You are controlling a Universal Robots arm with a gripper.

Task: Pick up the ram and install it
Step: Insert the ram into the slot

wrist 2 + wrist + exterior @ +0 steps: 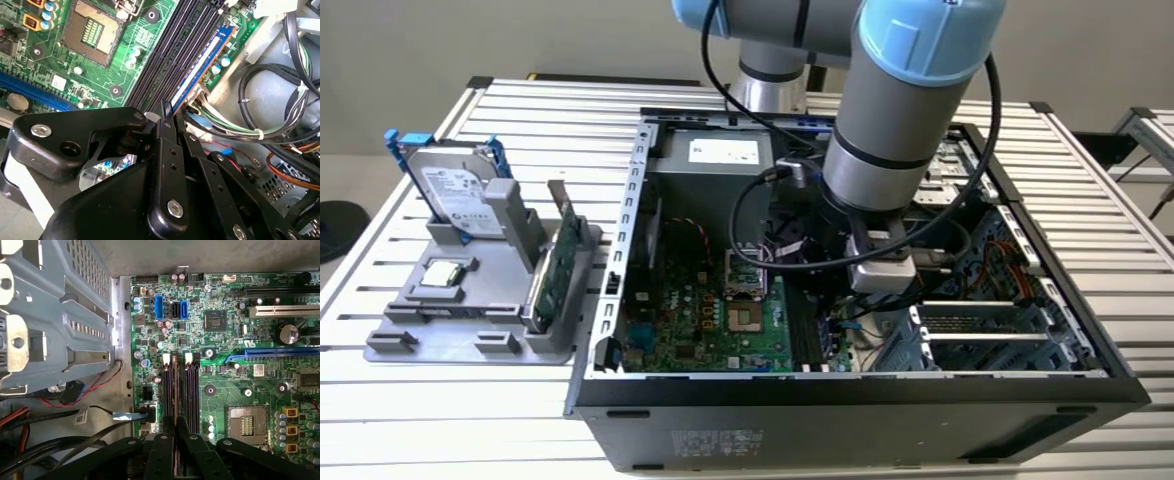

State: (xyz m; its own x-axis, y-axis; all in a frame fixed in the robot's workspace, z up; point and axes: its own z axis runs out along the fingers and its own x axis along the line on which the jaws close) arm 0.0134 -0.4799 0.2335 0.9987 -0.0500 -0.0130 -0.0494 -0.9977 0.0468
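The gripper (167,117) is squeezing the ram (202,67) tight, holding it on its edge in a motherboard (125,55) slot.

Cables (260,125) crowd ram (200,70); neighbouring slots (170,50) bare.

- No writing can be read.
- Hard drive (454,185), at 9 o'clock of the computer case (607,300): label, print too small.
- Power supply (723,151), at 10 to 11 o'clock inside: white label, illegible.
- Memory stick (200,70): pale strip label, illegible.
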